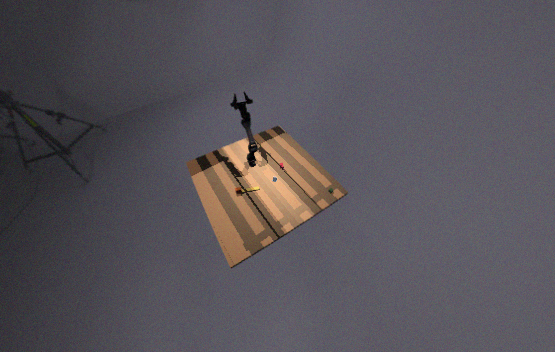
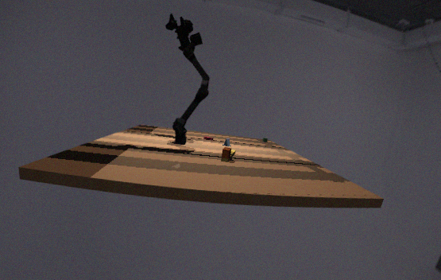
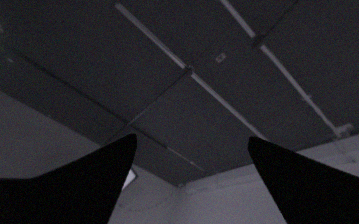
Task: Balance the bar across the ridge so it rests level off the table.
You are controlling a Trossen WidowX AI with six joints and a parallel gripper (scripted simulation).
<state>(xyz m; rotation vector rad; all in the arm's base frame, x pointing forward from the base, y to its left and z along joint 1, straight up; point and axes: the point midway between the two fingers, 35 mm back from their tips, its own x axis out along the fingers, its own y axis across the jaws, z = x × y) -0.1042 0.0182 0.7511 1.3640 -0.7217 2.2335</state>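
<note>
Our gripper (image 1: 240, 95) (image 2: 177, 19) (image 3: 192, 140) is spread wide with nothing between its fingers, raised high above the table (image 1: 220, 245) (image 2: 210, 192) and aimed up at the ceiling (image 3: 160, 95). Below it, the arm (image 1: 248, 131) (image 2: 200, 68) runs down to its foot on the wood.

We take the blue block (image 1: 274, 179) (image 2: 226, 142) as our landmark; from its wedge-like side in the exterior view, we judge it to be the ridge. The bar (image 1: 250, 189) (image 2: 232, 152), which we take to be the yellow stick, lies beside the blue block, on the side toward the exterior camera. Its long axis points roughly toward the blue block, and its far end sits at an orange block (image 1: 238, 190) (image 2: 226, 153). We cannot tell whether the two are joined.

From the gripper, the bar lies far down and beyond the arm's foot, so we judge that the coming move must swing the fingers over and down, then close them across the stick's narrow width.

Past the blue block, on the side away from the bar, lie a red piece (image 1: 281, 165) (image 2: 208, 138), nearer, and a green block (image 1: 331, 190) (image 2: 264, 140), well apart. We count one each of yellow, orange, blue, red and green, and one arm.
</note>
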